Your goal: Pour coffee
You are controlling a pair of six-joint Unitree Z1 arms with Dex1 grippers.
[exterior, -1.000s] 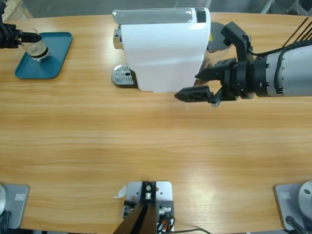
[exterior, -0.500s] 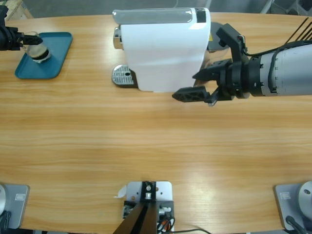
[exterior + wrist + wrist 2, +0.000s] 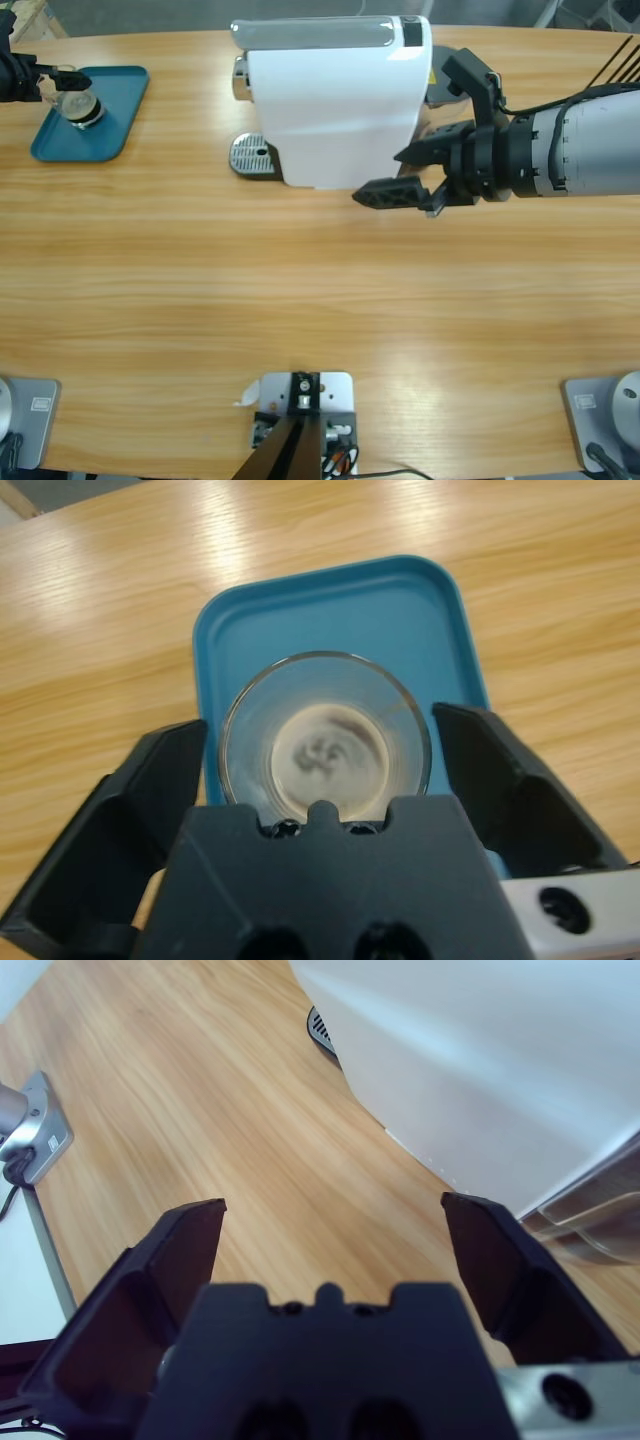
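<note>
Coffee point(image 3: 330, 755): dark layer topped by pale foam with darker swirls, pooled at base of clear glass tumbler point(image 3: 325, 735). Tumbler seen mouth-on in left wrist view, over teal tray point(image 3: 330, 610); in high view it lies at table's far left end.

Lab-like test bench: bare wooden table point(image 3: 300, 300), white coffee machine point(image 3: 335, 100).

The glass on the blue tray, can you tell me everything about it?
The glass is a small, clear, round tumbler standing upright on the teal tray, near the tray's edge closest to the left gripper. At its bottom lies a layer of dark coffee topped by pale foam with darker swirls; it is otherwise empty. The left gripper's black jaws stand open on either side of it, not touching it. In the high view it sits at the table's far corner.
</note>
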